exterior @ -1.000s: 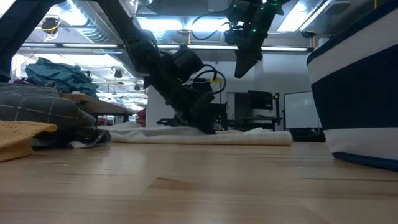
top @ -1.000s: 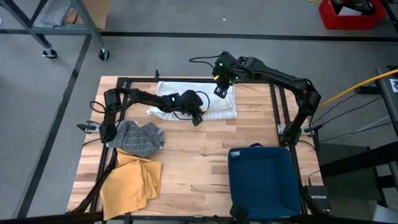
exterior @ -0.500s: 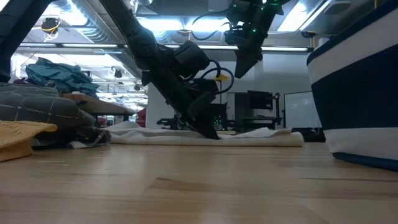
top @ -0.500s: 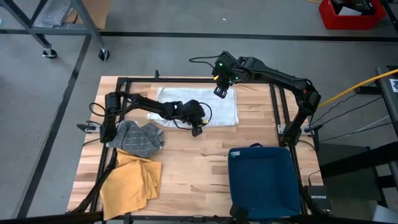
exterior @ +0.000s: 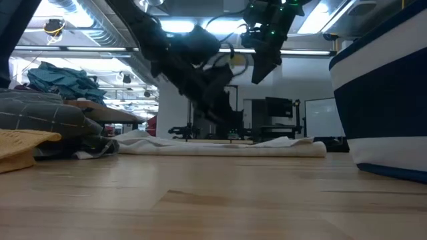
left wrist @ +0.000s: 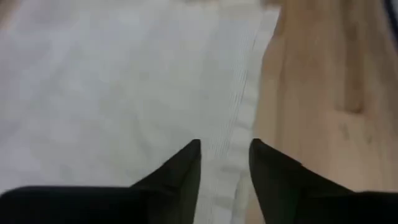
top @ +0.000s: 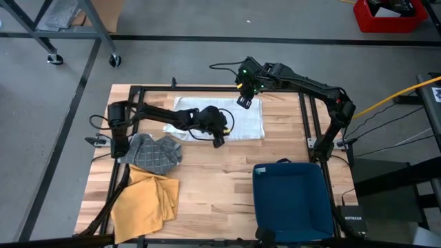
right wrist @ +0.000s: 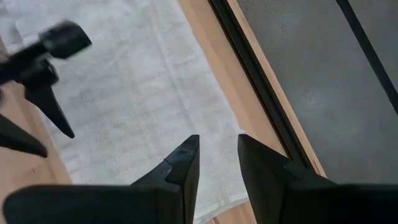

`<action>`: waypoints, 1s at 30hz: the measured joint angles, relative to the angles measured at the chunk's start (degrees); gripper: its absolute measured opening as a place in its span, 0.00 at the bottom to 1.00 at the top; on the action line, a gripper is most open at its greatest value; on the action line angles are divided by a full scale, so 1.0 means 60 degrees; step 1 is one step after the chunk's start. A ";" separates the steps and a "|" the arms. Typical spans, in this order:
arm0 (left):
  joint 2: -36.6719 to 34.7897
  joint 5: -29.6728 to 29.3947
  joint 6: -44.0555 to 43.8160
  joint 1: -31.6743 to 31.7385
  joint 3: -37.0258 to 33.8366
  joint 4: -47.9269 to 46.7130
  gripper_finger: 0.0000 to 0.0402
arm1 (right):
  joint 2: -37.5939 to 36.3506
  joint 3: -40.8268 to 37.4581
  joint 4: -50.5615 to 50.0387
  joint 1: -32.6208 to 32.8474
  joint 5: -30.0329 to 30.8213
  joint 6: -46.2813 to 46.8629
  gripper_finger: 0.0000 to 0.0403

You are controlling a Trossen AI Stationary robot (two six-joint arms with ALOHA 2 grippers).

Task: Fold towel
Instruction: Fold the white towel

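Towel white, woven, flat rectangle at table far edge | left gripper above hem, fingers parted, empty | right gripper parted, empty

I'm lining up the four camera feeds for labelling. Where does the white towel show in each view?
High view: the flat white cloth towel lies at the table's far middle, under both arms.
Low view: a thin white strip across the middle, on the wood.
Left wrist view: fills the picture's left; its hem runs between the left pincer fingers.
Right wrist view: spreads across the middle, beyond the right pincer.
Shared landmark: the towel's hemmed edge against the bare wooden table.
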 joint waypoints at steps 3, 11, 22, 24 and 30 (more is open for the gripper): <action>-0.0476 -0.0015 0.0000 0.0084 0.0000 -0.0062 0.37 | 0.0000 0.0001 -0.0120 -0.0004 0.0001 -0.0024 0.29; -0.1743 -0.0593 -0.0023 0.0525 0.0007 -0.1201 0.37 | 0.0026 -0.0001 -0.0897 -0.0004 -0.0005 0.0165 0.29; -0.2436 -0.0785 0.0364 0.0803 0.0007 -0.5941 0.37 | 0.0392 -0.0021 -0.1409 0.0207 -0.0531 0.1233 0.29; -0.2436 -0.0783 0.0128 0.0798 0.0007 -0.6683 0.37 | 0.0589 -0.0021 -0.1403 0.0345 -0.0571 0.1504 0.29; -0.2436 -0.0798 -0.0686 0.0805 0.0004 -0.7877 0.31 | 0.1367 -0.0021 -0.1472 0.0839 -0.0490 0.1790 0.26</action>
